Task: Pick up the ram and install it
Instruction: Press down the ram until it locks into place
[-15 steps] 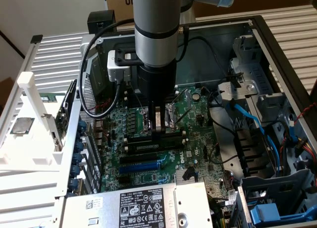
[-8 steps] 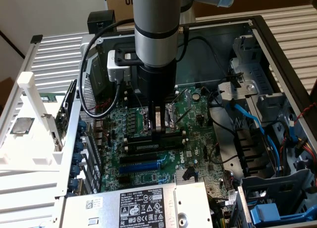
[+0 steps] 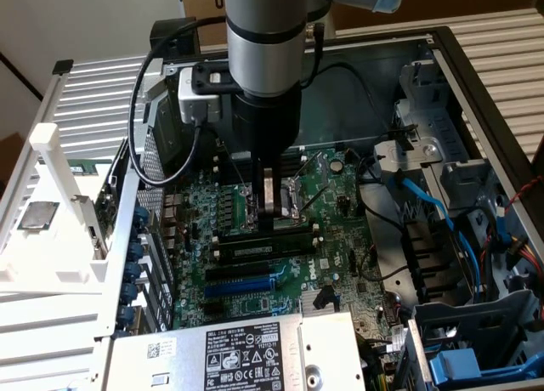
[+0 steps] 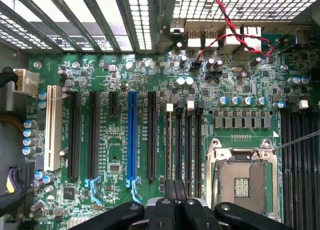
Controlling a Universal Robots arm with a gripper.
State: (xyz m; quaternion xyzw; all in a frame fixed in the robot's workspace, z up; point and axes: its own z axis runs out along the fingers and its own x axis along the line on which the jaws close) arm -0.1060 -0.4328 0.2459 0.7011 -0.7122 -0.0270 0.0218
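The robot arm [image 3: 263, 34] is showing a thick round body in smooth grey metal, with a thin dark ring going around it. Under this part, a black cylinder is narrowing down to the gripper [image 3: 274, 206], which is having slim black and silver fingers. A small white and black box is sitting on the side of the wrist, and a black cable is looping out from it. In the wrist view, the gripper [image 4: 175, 206] is appearing as black rounded links with small silver screws.

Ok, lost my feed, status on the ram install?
End effector shut, low over the memory slots. Ram apparently edge-on in a slot beneath it. Nothing in the way.
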